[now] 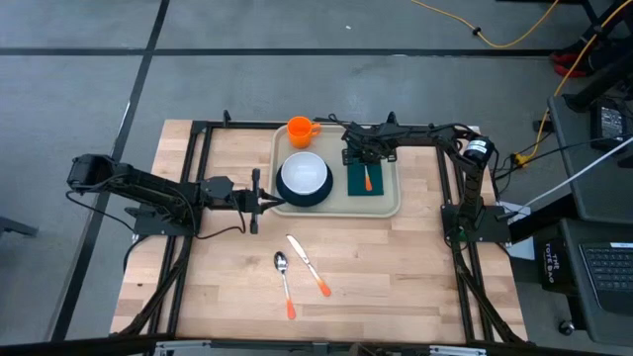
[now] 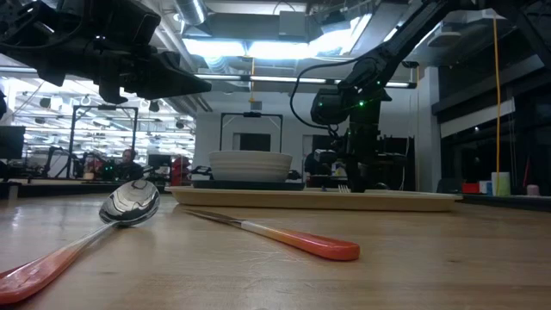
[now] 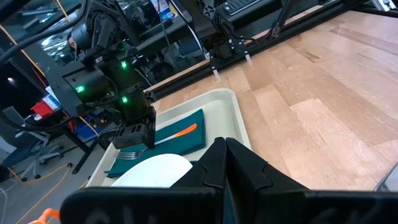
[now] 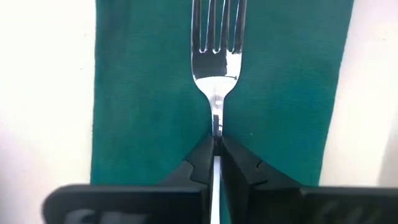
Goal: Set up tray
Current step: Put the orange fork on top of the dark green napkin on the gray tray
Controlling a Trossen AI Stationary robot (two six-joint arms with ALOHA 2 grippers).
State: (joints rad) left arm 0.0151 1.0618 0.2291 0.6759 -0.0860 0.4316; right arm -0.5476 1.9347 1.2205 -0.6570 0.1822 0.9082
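Right gripper [image 4: 216,152] sits low over the green napkin [image 4: 149,93] at the right end of the tray [image 1: 390,210], its jaws pinched on the neck of the fork [image 4: 216,59]. From there I read the fork lying flat along the napkin's length, orange handle toward the tray's near rim. I'd judge the release comes next. Outward, the knife [image 1: 308,264] and spoon [image 1: 284,281] lie on the table toward its near edge, well apart from the tray. Left gripper [image 1: 259,201], closed and empty at the tray's left rim, looks nearer them.
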